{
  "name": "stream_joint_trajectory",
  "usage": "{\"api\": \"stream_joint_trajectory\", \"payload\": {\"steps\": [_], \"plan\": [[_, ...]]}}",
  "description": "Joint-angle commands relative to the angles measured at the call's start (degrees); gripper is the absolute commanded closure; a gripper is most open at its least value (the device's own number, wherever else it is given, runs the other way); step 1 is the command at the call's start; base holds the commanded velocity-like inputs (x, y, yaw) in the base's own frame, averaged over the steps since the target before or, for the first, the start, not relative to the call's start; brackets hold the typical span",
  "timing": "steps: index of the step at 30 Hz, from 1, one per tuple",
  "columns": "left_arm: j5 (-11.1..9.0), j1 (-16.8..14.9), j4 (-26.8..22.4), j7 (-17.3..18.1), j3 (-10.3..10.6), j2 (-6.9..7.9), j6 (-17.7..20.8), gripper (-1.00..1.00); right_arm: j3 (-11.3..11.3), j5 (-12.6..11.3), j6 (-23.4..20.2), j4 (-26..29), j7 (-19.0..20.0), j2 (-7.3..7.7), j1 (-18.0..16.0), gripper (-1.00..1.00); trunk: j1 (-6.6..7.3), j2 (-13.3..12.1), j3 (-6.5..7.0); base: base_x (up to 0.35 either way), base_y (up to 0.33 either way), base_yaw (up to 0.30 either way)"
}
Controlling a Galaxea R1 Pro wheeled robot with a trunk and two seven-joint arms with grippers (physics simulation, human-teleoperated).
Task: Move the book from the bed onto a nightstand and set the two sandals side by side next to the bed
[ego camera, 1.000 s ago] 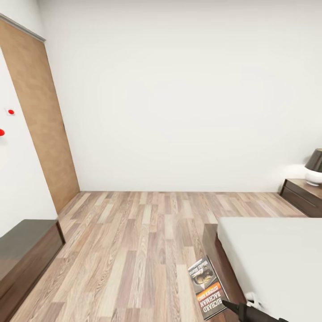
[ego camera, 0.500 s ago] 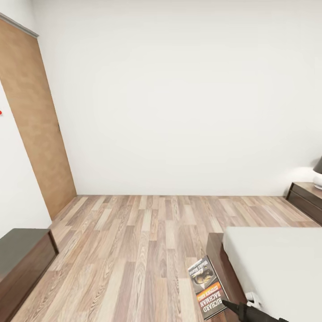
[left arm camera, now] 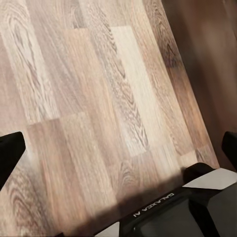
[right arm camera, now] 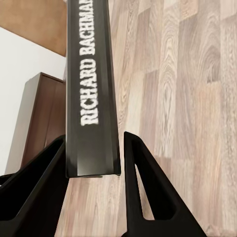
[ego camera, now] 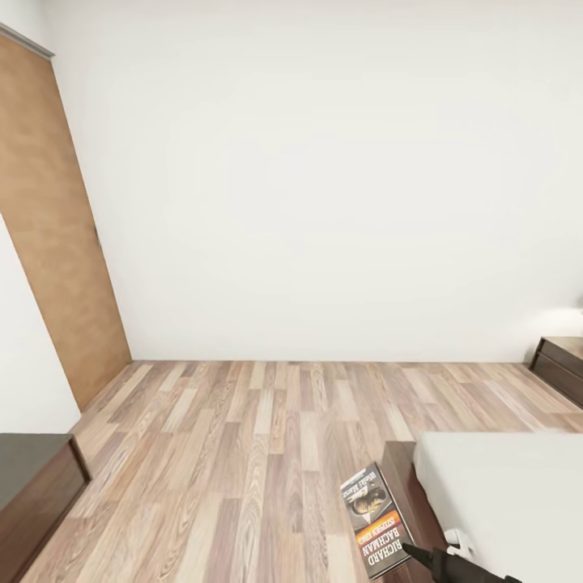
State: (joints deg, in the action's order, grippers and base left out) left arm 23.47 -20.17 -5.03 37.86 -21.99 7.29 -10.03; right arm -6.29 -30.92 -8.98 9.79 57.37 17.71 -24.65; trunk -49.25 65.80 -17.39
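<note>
Now right claw [right arm camera: 94, 190] pinching book [right arm camera: 91, 84] by bottom edge only; left claw [left arm camera: 118, 148] wide open, empty. Risk: thin grip, book swings, slips onto floor [ego camera: 243, 453] beneath claw.

Book [ego camera: 374, 522]: dark cover, orange band, white lettering; black spine with white "RICHARD BACHMAN" in right wrist view. Floor [ego camera: 243, 453]: mixed brown and tan wood-grain planks. Wall [ego camera: 324, 178]: plain white. Wall panel [ego camera: 53, 235]: tan. Bed [ego camera: 502, 494]: off-white mattress, dark brown frame. Right hand [right arm camera: 94, 197]: black.
</note>
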Motion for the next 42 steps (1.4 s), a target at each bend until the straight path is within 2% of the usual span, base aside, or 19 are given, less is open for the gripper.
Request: {"api": "stream_joint_trajectory", "payload": {"steps": [1,42], "plan": [[0.6,0.0,0.0,0.1,-0.4,0.00,-0.3,-1.00,-0.2,-0.7,-0.5,0.1,0.1,0.04,0.0,1.00,-0.04,0.0,-0.07,0.334,0.000,0.000],[0.6,0.0,0.0,0.2,-0.3,-0.06,-0.4,-1.00,-0.1,-0.7,-0.5,0.0,0.0,0.04,0.0,1.00,-0.04,0.0,-0.07,0.334,0.000,0.000]]}}
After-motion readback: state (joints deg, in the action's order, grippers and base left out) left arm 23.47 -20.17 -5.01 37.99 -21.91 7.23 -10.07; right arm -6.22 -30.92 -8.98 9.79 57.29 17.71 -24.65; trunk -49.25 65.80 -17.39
